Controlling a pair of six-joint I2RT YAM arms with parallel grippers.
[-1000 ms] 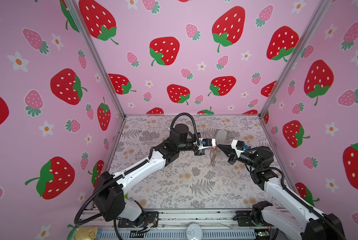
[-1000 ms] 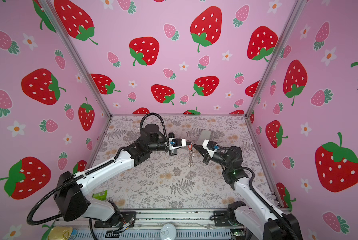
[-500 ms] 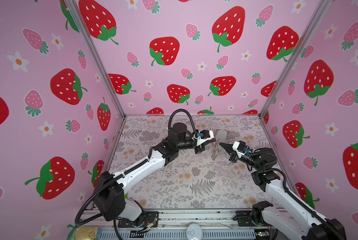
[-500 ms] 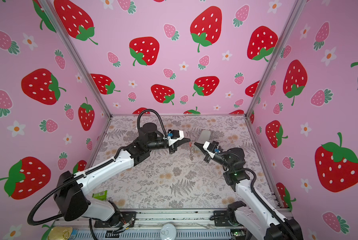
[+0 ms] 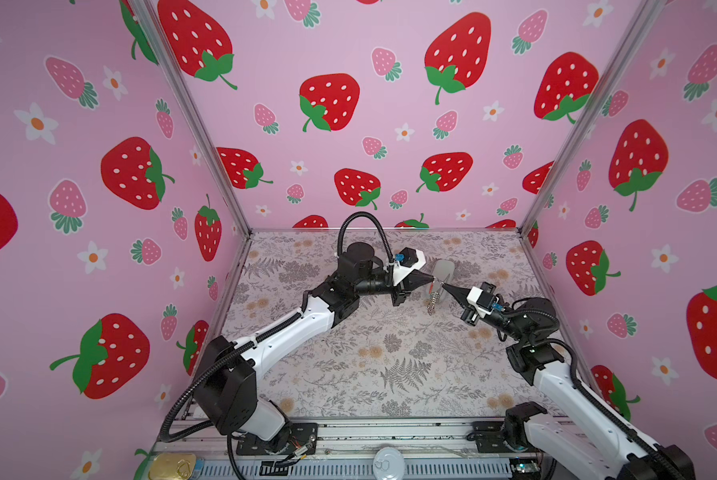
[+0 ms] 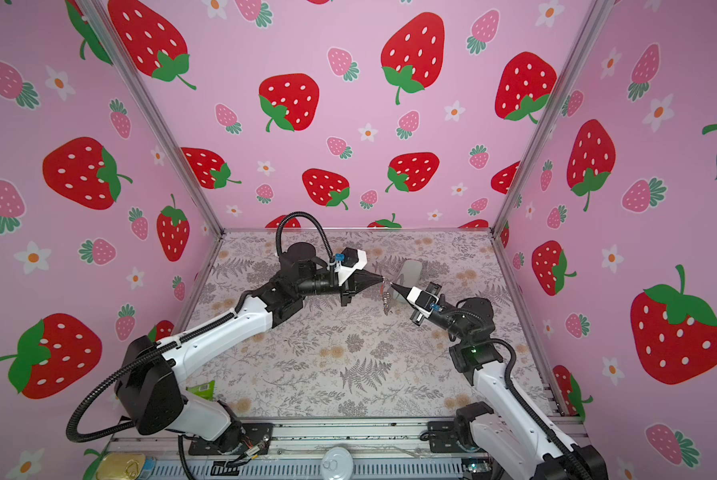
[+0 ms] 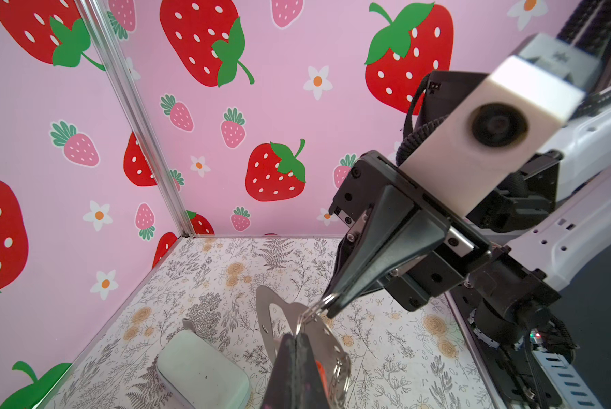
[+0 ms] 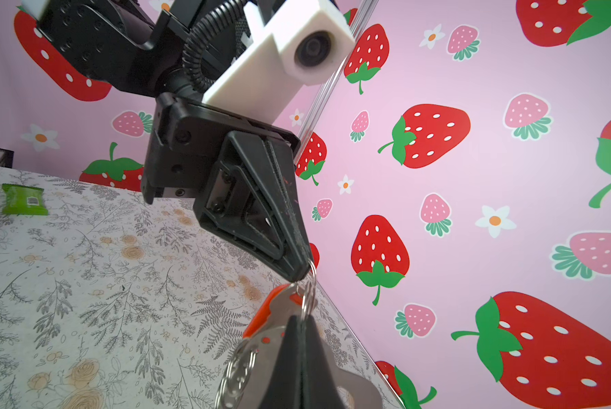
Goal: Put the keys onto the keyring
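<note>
- Left tool: arm stretched far and right, level; jaws closed on a ring of the keyring.
- Right tool: arm reaching far-left, tip to tip with left tool; clamped on same keyring.
- Key: red tag, hanging at the tips, above far tabletop.

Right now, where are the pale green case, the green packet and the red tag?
pale green case (image 7: pixel 201 368), left wrist view, top face
green packet (image 8: pixel 24 200), right wrist view, middle
red tag (image 8: pixel 263 308), right wrist view, upper edge
</note>
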